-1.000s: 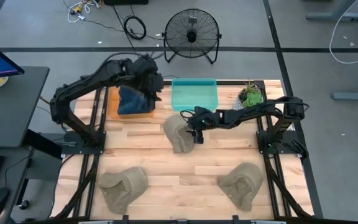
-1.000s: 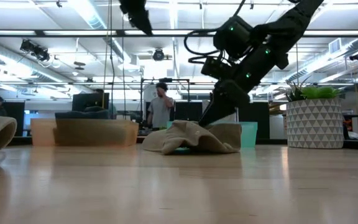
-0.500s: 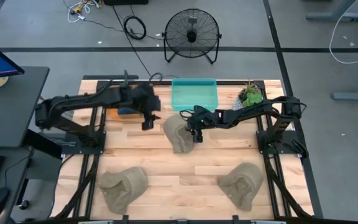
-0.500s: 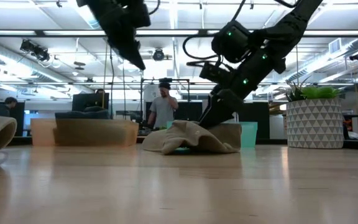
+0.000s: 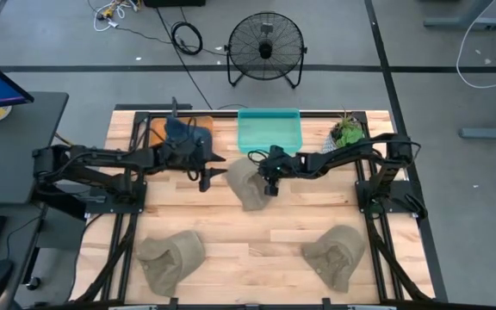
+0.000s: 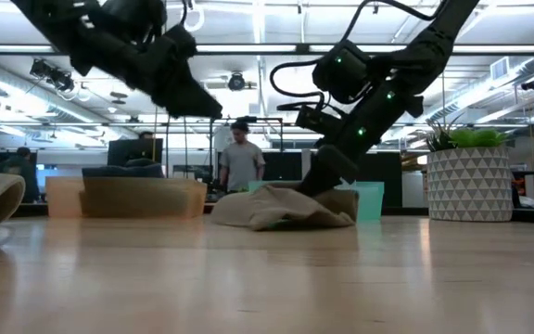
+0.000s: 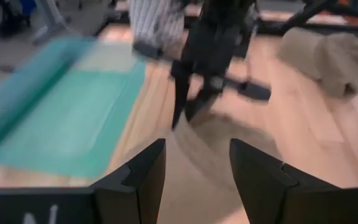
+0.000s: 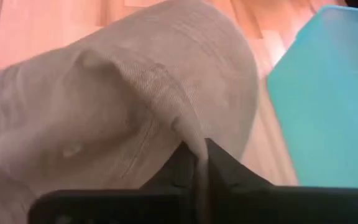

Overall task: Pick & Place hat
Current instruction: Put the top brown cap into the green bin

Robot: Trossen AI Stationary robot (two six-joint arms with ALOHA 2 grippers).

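A tan hat (image 5: pixel 244 184) lies on the wooden table just in front of the teal tray (image 5: pixel 269 132); the low view shows this hat (image 6: pixel 281 208) crumpled flat. My right gripper (image 5: pixel 269 183) reaches in from the right and is shut on its cloth (image 8: pixel 129 106). My left gripper (image 5: pixel 207 177) hovers open to the left of the hat, clear of it. In the left wrist view the left gripper (image 7: pixel 194 177) looks toward the hat with nothing between its fingers. My right gripper pinches a raised fold of the hat's cloth (image 8: pixel 191 134) between its two shut fingers (image 8: pixel 219 165), on the side of the hat toward the table's right edge. The fingers slant down from the right. The rest of the hat lies slack on the table.
Two more tan hats lie near the front edge, one at the left (image 5: pixel 170 257) and one at the right (image 5: pixel 334 254). An orange bin with something blue (image 5: pixel 183 133) stands far left. A potted plant (image 5: pixel 347 133) sits far right. A fan (image 5: pixel 267 47) stands behind the table, and a person (image 6: pixel 242 162) beyond.
My left gripper has swung away from above the orange bin, toward the table's near edge and down, and now hovers well above the table beside the hat, its arm stretched out flat. Its fingers stay open. The hat lies where it was.
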